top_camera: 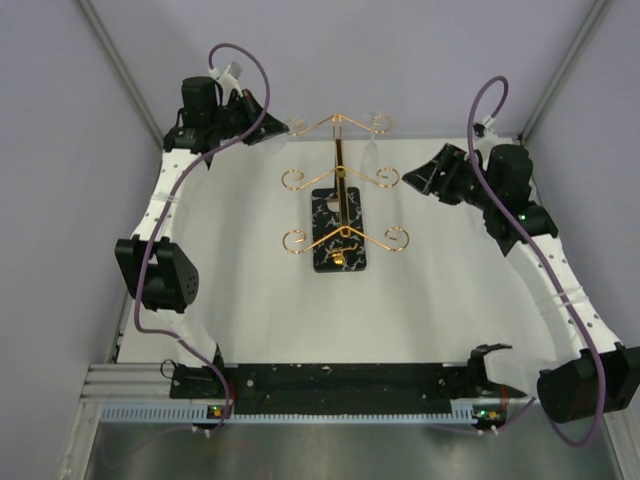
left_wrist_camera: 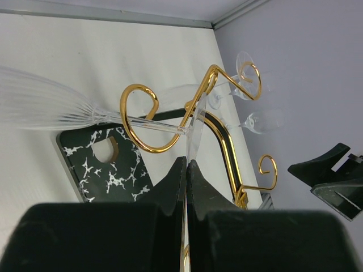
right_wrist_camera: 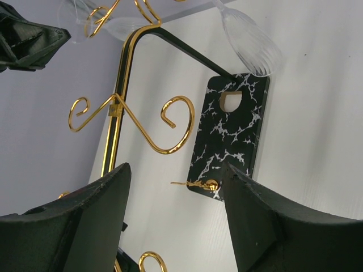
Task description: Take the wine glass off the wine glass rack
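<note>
Farthest left: left fingers [left_wrist_camera: 181, 175], pressed together with barely a seam between. Appeared to pinch the thin edge of the foot of the wine glass [left_wrist_camera: 51, 105], though not certain from that angle.

Just beyond, the glass itself: clear, with a ribbed bowl and a slender stem threaded through a gold scroll high on the wine glass rack [top_camera: 340, 190]. Lay across the left wrist view with the bowl to the left and the foot to the right, the long axis running along the stem. Judged to hang upside down, foot caught on the gold arm and bowl pointing toward the black, white-veined base [left_wrist_camera: 113, 167].

Probably light, stiff, slick and very easy to break. Best taken at the stem or foot with a gentle grip, then slid out through the open end of the scroll, never tugged sideways against the wire.

At centre: the rack, standing on the white worktop [top_camera: 250, 300] between the two arms.

At right: right fingers [right_wrist_camera: 113, 190], spread wide and holding nothing. Pointed at the rack from nearby, not touching it.
</note>
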Controlling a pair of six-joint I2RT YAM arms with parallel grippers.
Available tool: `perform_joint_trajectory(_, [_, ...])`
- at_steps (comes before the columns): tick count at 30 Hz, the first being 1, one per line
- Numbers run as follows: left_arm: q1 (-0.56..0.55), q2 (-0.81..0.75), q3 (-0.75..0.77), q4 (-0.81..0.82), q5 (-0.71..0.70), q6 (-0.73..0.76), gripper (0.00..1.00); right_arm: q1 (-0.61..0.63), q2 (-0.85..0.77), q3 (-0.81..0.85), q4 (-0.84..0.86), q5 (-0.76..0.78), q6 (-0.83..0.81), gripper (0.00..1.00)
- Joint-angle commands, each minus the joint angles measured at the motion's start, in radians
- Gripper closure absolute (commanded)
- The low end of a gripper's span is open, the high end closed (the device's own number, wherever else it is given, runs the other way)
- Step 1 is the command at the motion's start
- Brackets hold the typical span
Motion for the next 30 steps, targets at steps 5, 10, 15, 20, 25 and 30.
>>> perform_joint_trajectory(5, [0.005, -0.041, -0.014, 0.053, 0.076, -0.114, 1.0, 0.017, -0.035, -0.009, 0.044, 0.003, 0.006, 0.35])
perform_joint_trajectory(10, [0.005, -0.055, -0.092, 0.181, 0.099, -0.224, 1.0, 0.017, -0.041, -0.019, 0.052, 0.003, 0.009, 0.35])
perform_joint_trajectory(15, [-0.001, -0.067, -0.147, 0.293, 0.08, -0.318, 1.0, 0.017, -0.046, -0.026, 0.05, 0.006, 0.007, 0.35])
perform_joint_trajectory(20, [-0.011, -0.073, -0.198, 0.411, 0.045, -0.412, 1.0, 0.017, -0.047, -0.031, 0.055, 0.006, 0.007, 0.35])
perform_joint_trajectory(25, [-0.024, -0.067, -0.213, 0.509, -0.006, -0.475, 1.0, 0.017, -0.049, -0.037, 0.056, 0.006, 0.006, 0.35])
perform_joint_trajectory(30, [-0.041, -0.027, -0.177, 0.59, -0.027, -0.531, 1.0, 0.017, -0.047, -0.042, 0.063, 0.002, 0.006, 0.35])
